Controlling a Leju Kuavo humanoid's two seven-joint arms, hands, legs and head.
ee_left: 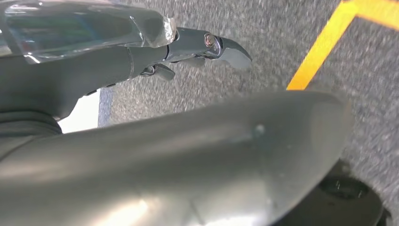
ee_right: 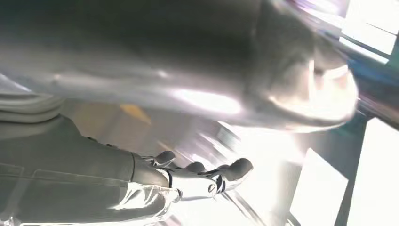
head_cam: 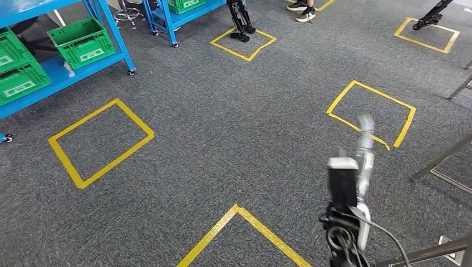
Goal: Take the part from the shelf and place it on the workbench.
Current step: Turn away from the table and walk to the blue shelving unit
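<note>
You are looking down on a grey carpet floor (head_cam: 222, 128) that takes up most of the head view. Two blue shelves stand on it. The nearer shelf (head_cam: 119, 41) is at the far left on small wheels, and the second shelf (head_cam: 167, 19) is behind it near the top edge.

Five yellow tape squares are marked on the carpet. One (head_cam: 100, 142) is in front of the nearer shelf and one (head_cam: 243, 43) is by the second shelf. One (head_cam: 427, 33) is at the far right and one (head_cam: 372, 114) is on the right. The corner of the fifth (head_cam: 239, 208) is at the bottom edge.

You can count four green crates. Three are on the nearer shelf (head_cam: 83, 40) (head_cam: 11, 47) (head_cam: 22, 80), and one (head_cam: 186, 5) is on the second shelf.

The part cannot be picked out. You cannot tell whether it lies in a crate, and its look is not readable from here.

The right hand (head_cam: 364, 130) is raised over the carpet near the right-side square and is blurred in the head view. Its wrist view shows the right hand's fingers (ee_right: 226, 169) stretched out, apart from the thumb, with nothing between them.

The left hand (ee_left: 155, 56) hangs above the carpet beside a yellow tape line (ee_left: 320, 52). Its fingers (ee_left: 230, 52) are straight and spread away from the thumb, and it holds nothing.
</note>
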